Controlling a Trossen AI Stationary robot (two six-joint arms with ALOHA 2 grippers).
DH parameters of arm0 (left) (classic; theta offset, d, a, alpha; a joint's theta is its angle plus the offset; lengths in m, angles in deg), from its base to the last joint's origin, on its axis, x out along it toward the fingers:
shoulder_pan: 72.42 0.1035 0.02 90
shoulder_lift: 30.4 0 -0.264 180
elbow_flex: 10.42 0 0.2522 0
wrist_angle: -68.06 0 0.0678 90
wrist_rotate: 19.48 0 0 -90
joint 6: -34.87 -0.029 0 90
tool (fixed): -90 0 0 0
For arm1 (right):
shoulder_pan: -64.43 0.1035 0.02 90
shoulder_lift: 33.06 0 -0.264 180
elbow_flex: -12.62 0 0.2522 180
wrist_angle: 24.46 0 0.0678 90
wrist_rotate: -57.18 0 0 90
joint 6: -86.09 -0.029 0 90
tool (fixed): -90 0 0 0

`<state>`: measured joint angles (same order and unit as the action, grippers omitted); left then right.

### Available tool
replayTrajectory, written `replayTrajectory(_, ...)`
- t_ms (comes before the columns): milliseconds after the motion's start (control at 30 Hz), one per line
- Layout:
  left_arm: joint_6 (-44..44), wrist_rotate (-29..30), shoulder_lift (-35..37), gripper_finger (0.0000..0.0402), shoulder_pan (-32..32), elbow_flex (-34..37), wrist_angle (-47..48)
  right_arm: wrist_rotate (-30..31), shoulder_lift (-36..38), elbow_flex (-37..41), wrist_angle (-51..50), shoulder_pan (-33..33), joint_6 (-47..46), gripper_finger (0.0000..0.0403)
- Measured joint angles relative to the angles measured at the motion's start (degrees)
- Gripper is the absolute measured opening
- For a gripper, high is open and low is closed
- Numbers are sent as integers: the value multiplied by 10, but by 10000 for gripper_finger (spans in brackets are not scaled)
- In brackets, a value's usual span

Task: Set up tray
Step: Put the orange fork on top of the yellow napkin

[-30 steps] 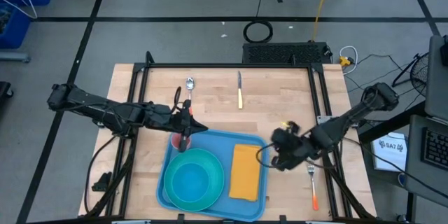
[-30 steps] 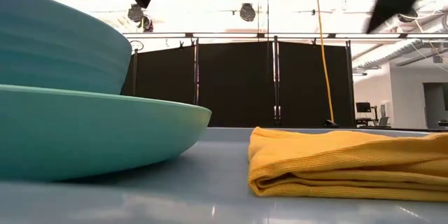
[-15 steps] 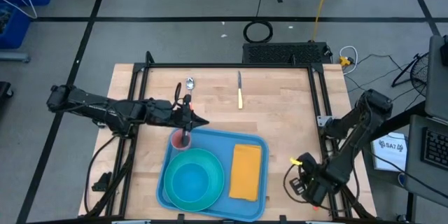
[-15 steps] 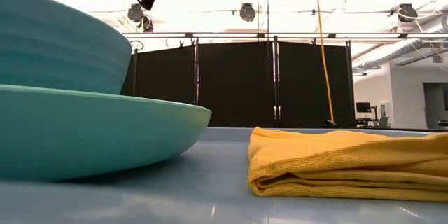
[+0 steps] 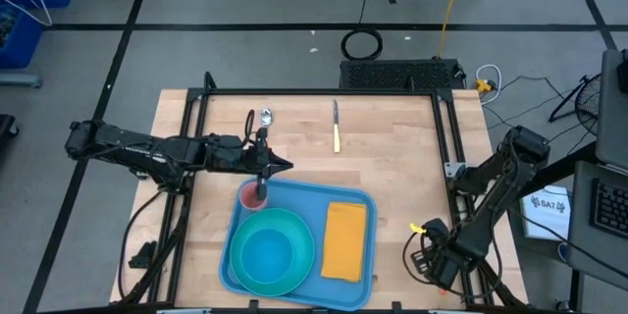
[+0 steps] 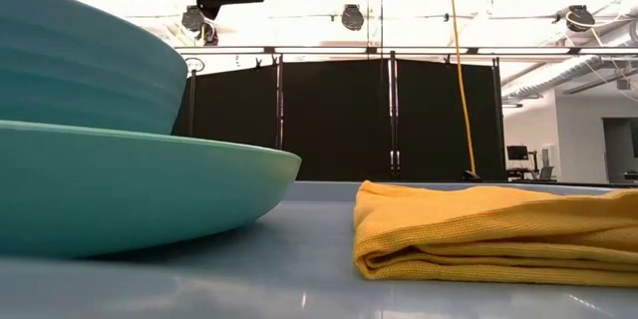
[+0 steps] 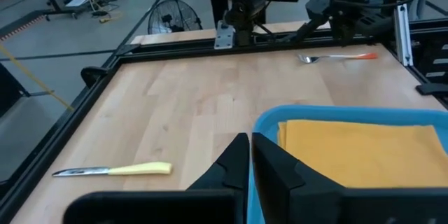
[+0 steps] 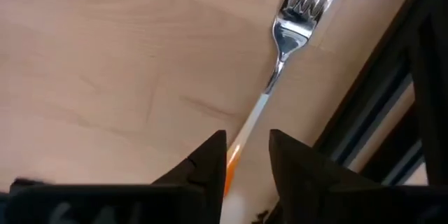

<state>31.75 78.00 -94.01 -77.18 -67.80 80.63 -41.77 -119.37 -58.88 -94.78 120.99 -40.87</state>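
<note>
Left hand hovers clenched, grasping nothing, high above the tray's far rim beside one red cup. Right hand sits at the counter's right edge, fingers parted astride one fork's orange handle. One blue tray lies at the near middle, carrying one plate and one napkin. One knife and one spoon lie beyond.

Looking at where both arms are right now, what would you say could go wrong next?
1. The right end effector straddles the fork's thin orange handle near the table's frame; closing off-centre might flick or miss it.
2. The left end effector is shut above the tray's corner beside the red cup; moving low could knock the cup.
</note>
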Motion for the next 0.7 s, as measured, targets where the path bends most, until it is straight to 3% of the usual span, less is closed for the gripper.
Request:
replayTrajectory(167, 0, -1, 0, 4, 0, 0, 2, 0, 0, 41, 45, -3, -3, 101)
replayTrajectory(300, 0, -1, 0, 15, 0, 0, 2, -2, 0, 65, 59, -4, -5, 94)
replayTrajectory(467, -1, 0, 0, 35, 0, 0, 11, -8, 0, 69, 69, -4, -6, 91)
replayTrajectory(700, -1, 1, 0, 28, 0, 0, 12, -33, 0, 69, 70, -4, -11, 91)
